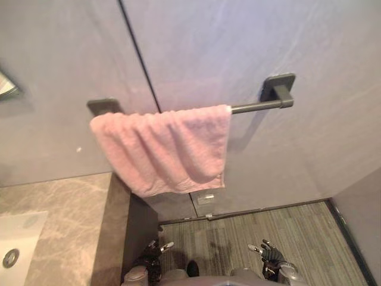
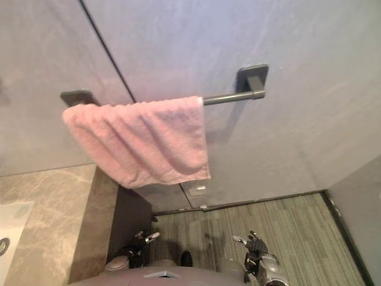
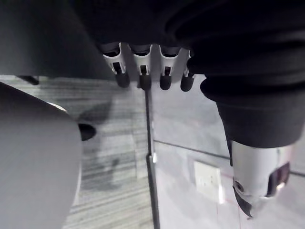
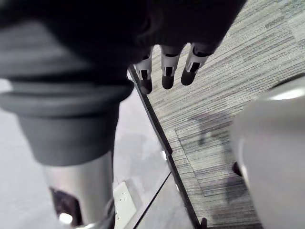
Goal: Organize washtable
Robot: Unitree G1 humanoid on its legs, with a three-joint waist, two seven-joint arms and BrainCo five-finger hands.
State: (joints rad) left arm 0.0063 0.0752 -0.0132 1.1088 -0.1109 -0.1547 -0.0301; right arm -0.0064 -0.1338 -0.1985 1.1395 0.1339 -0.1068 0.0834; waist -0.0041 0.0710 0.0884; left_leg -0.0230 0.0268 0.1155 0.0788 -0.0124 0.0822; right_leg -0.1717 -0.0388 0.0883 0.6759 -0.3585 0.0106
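A pink towel (image 1: 164, 149) hangs in folds over a dark rail (image 1: 262, 106) fixed to the grey wall, bunched toward the rail's left end. The marble washtable (image 1: 71, 226) lies at the lower left with a white sink (image 1: 18, 238) set in it. My left hand (image 1: 156, 249) hangs low beside the washtable's dark side panel, well below the towel; in the left wrist view its fingers (image 3: 143, 71) are straight and hold nothing. My right hand (image 1: 271, 256) hangs low over the floor, its fingers (image 4: 167, 71) also straight and empty.
A wall socket (image 1: 205, 198) sits just under the towel's lower edge. Grey striped flooring (image 1: 286, 226) runs from the wall toward me. A second wall (image 1: 363, 220) closes the space at the right.
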